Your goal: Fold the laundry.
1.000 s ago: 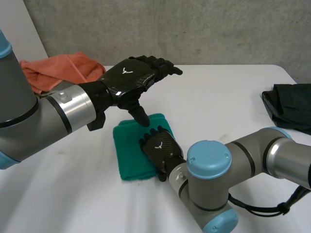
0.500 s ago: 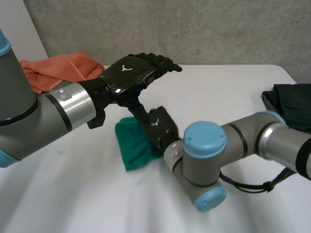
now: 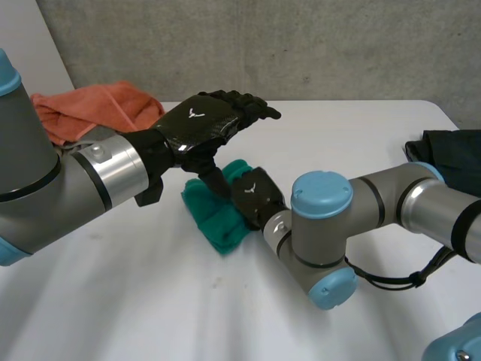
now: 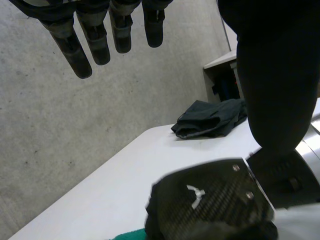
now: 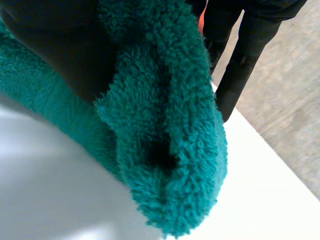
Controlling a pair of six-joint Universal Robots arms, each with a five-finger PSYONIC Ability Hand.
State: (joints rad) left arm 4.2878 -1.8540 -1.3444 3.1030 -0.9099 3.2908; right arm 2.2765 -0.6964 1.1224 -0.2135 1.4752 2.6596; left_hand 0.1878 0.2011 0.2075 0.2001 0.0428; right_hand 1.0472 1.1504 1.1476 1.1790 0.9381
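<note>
1. Right robot hand (image 3: 254, 197): clenched on the green towel (image 3: 218, 219), which sits bunched and thick near the middle of the counter (image 3: 113, 301). The right wrist view shows one doubled edge raised off the surface.
2. Left robot hand (image 3: 201, 124): released, fingers (image 4: 75, 55) straight, poised well above the towel with the thumb pointing down at it.
3. Progress, as judged: this towel is folded compact but not yet laid flat. Farther back, a dark garment (image 3: 451, 162) lies folded and an orange cloth (image 3: 90, 107) crumpled, so some of the work remains.
</note>
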